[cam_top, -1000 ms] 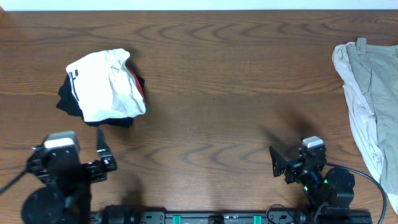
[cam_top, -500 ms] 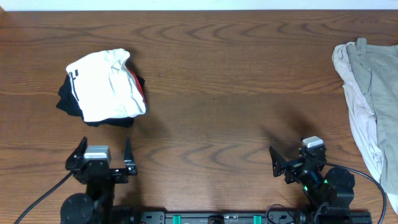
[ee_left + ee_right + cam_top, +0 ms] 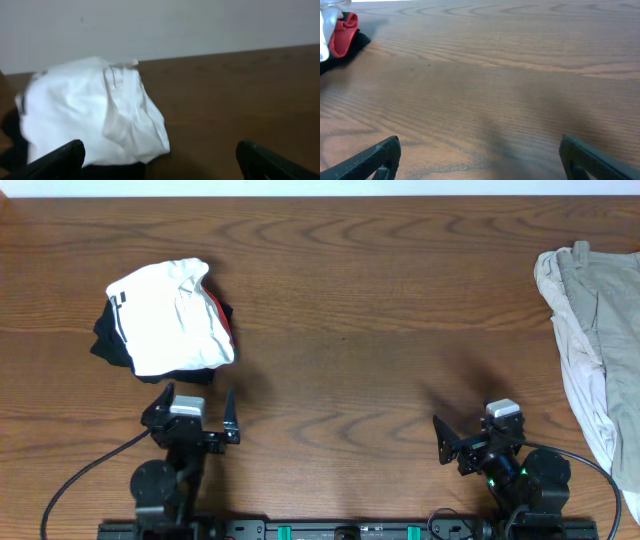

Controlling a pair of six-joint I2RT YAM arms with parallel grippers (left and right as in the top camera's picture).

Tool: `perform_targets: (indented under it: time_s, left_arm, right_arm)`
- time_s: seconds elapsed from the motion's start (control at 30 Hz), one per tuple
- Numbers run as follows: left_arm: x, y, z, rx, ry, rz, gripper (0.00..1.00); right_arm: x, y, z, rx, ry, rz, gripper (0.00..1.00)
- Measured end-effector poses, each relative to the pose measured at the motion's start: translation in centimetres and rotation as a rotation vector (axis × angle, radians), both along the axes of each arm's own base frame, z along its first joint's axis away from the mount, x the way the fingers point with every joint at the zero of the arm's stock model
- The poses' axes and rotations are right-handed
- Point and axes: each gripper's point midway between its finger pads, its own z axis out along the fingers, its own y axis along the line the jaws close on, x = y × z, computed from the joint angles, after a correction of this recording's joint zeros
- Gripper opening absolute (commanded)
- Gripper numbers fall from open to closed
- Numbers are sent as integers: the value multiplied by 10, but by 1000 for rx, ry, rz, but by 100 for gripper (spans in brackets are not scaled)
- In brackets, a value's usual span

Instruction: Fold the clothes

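Crumpled bundle of white, black and red cloth (image 3: 168,320) sits bunched at the far left of the brown wooden table (image 3: 350,300). White layer on top, black mostly hidden beneath, red at its right edge. Pale beige garment (image 3: 592,330) at the right edge, cut off by the frame. Left gripper (image 3: 196,404) just on the near side of the bundle, not touching, spread wide, empty. Right gripper (image 3: 468,442) well apart from both garments, also wide, empty.

Both arms crouch along the bottom edge of the overhead view, left gripper (image 3: 197,395) at lower left, right gripper (image 3: 468,438) at lower right (fingers of each spread wide, both empty).
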Motion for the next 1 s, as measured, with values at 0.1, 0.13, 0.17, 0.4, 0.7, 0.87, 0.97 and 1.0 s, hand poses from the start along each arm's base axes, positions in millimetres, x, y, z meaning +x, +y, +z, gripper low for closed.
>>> perform_targets:
  time_s: [0.1,0.13,0.17,0.4,0.7,0.87,0.97,1.0]
  left_arm:
    - [5,-1,-13,-12,-8,-1,98]
    - [6,-1,-15,-18,-9,0,98]
    - [7,-1,-14,-24,-22,0,98]
    - [9,-7,-12,-52,-45,-24,98]
    - [9,-7,-12,-55,-45,-23,98]
    - [9,-7,-12,-55,-45,-23,98]
    - [9,-7,-12,-55,-44,-23,98]
    - [9,-7,-12,-55,-45,-23,98]
  right_arm:
    - [0,0,0,0,0,0,99]
    - [0,0,0,0,0,0,99]
    - [0,0,0,0,1,0,99]
    - [0,0,0,0,0,0,99]
    - [0,0,0,0,0,0,99]
    - [0,0,0,0,0,0,99]
    - [0,0,0,0,0,0,99]
    - [0,0,0,0,0,0,99]
